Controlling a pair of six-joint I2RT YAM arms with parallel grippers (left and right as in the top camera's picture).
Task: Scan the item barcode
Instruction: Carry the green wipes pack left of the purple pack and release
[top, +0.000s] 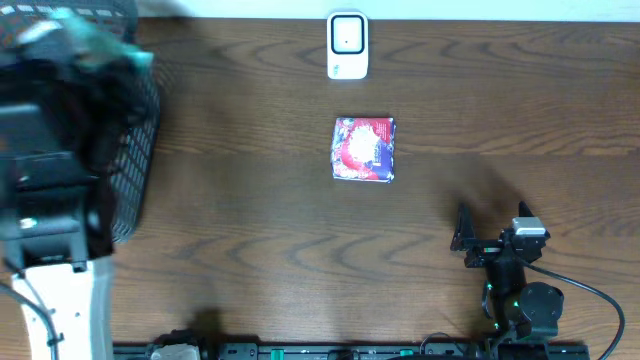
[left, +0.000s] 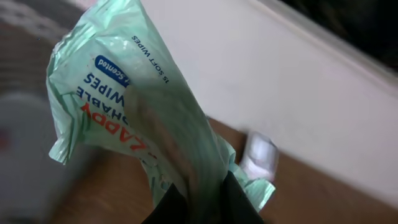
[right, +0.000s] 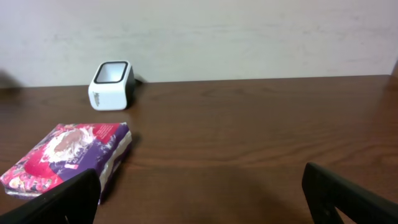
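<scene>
The table (top: 250, 240) is mostly bare dark wood, loads of open room through the middle and along the near side. The black mesh basket (top: 138, 150) sits at the far left edge with the left arm up above it. That's the tightest spot in the scene, so I'd mind the basket rim on any move rightward.

Progress-wise I'd call it early. The green wipes pack (left: 124, 106) is off the table, pinched at its lower end by the left gripper (left: 200, 198), fingers narrowed right down on the wrapper. It's well apart from the scanner though, and I can't see a barcode on the side that shows. What's left, I reckon, is carrying it over to the right and turning the barcode toward the scanner window.

A red and purple packet (top: 364, 150) lies flat mid-table, just on the near side of the white scanner (top: 347, 45), which stands at the far edge by the wall. So the way in passes over or beside that packet. The right gripper (top: 488, 238) rests near right, fingers wide, holding nothing, out of the way.
</scene>
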